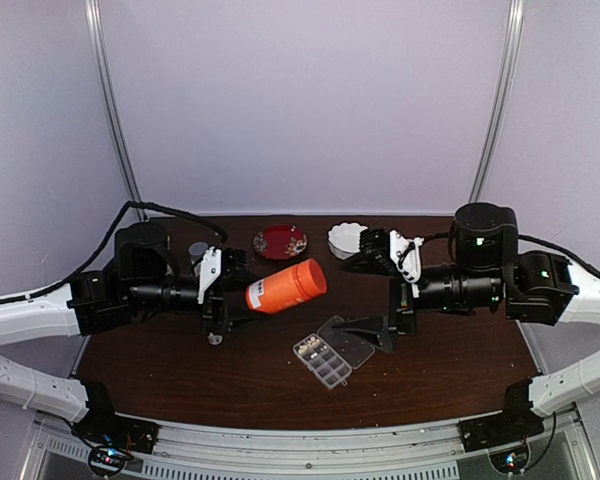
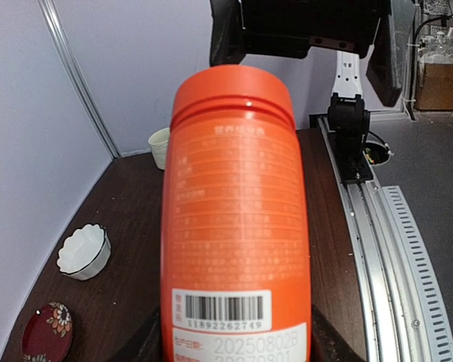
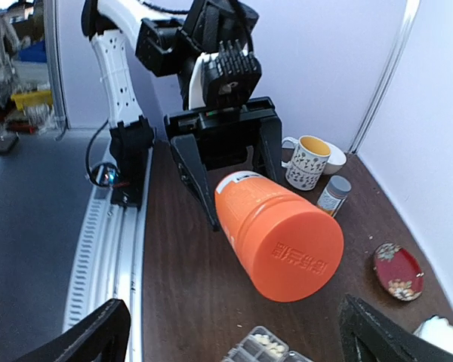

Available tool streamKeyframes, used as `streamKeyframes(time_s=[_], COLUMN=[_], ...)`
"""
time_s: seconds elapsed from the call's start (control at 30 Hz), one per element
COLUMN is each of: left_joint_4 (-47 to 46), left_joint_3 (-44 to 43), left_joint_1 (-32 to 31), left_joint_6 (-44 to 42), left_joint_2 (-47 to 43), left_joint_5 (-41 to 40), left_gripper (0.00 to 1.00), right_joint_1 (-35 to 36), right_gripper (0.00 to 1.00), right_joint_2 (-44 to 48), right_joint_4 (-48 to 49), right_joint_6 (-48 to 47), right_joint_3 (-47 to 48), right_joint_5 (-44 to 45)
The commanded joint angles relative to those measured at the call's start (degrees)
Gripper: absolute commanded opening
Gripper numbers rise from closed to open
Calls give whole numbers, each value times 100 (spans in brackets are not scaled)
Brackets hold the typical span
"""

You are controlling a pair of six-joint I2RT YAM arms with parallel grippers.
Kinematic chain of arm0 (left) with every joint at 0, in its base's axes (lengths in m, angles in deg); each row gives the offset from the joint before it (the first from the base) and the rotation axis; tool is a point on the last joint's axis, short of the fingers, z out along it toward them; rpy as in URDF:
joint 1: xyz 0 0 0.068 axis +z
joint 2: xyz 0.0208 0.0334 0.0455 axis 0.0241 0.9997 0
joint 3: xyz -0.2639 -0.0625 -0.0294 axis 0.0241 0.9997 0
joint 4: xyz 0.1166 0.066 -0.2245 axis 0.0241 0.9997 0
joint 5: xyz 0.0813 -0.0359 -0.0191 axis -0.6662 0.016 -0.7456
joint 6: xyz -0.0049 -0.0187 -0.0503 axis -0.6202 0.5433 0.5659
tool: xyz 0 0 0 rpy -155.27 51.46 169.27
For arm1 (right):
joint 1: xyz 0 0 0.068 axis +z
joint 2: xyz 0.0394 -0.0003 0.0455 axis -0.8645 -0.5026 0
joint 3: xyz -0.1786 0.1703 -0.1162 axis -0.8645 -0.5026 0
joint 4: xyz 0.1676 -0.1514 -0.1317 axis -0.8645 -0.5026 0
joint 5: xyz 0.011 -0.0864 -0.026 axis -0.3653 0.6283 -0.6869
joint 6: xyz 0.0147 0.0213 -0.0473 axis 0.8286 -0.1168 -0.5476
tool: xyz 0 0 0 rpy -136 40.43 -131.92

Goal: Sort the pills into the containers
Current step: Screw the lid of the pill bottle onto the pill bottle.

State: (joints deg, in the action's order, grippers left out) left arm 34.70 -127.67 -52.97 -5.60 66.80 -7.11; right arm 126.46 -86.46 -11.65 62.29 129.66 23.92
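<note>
The pills [image 3: 268, 341] are lying in cells of the open pill box [image 1: 325, 365] on the tabletop [image 1: 180, 370]. Behind the box, the left claw [image 1: 248, 292] is gripping an orange bottle [image 1: 286, 286] sideways by its base. The right claw [image 1: 365, 295] is hanging over the box's far side, gaping wide, holding nothing.

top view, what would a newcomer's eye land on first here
The bright orange bottle, held sideways in the left pincer, left of centre. Next, the open clear pill box near the front middle of the table, with the open right pincer beside it. A red dish and white bowl sit at the back edge.
</note>
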Motion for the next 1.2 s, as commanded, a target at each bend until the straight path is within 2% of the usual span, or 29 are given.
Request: streamKeyframes(time_s=[0.0,0.13,0.37,0.57,0.8,0.97,1.17], left_joint_4=[-492,-468,-294,-192,-183,-206,-214], left_joint_3=[41,7,-70,-183,-214,-217,-203], left_joint_1=[3,3,5,4,-4,-6,-14], left_joint_6=[150,161,128,102,147,177,181], left_joint_2=[-123,-53,61,210,293,330,337], left_joint_5=[515,887,1084,1208,1272,1311,1311], left_gripper=[0,0,0,0,0,0,0], right_joint_1=[25,26,32,25,28,30,26], right_gripper=[100,100,99,93,76,73,56], right_joint_2=[-166,-309,-517,-632,-737,-810,-856], right_joint_4=[-366,-382,-564,-758,-779,-810,-825], right_joint_6=[-2279,-2650,-2592,-2598,-2571,-2542,-2509], right_joint_3=[310,513,761,883,910,949,972], right_joint_5=[164,2,-253,-342,-466,-498,-527])
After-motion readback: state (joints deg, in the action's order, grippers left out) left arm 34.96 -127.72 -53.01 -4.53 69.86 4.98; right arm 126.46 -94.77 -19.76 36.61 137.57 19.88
